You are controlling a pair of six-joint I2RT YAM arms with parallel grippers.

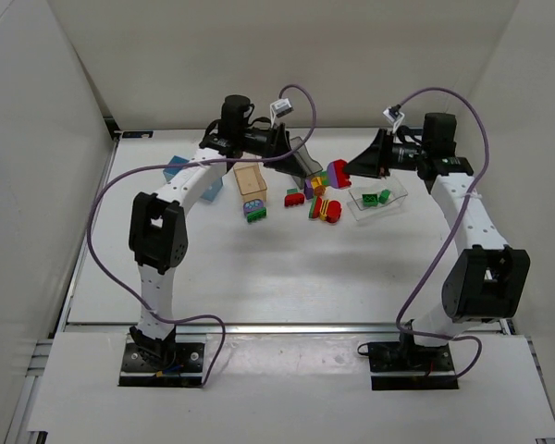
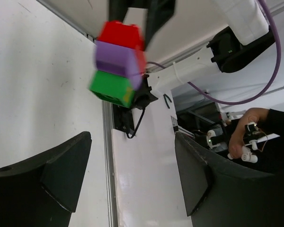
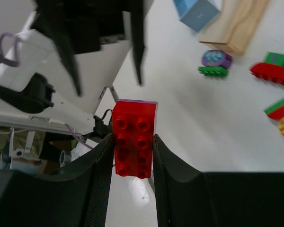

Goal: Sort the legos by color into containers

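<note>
R gripper (image 3: 131, 142) clamps red-purple-green lego stack (image 2: 117, 64). L gripper (image 2: 132, 138) open, nearest; stack straight ahead, long axis crosswise to its jaws.

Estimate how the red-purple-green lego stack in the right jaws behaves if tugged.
The stack is likely rigid and light: chunky plastic bricks. The right gripper seems to pinch only the red brick, so a tug on the green brick probably splits a seam rather than slipping. Smooth sides might let it pivot.
</note>
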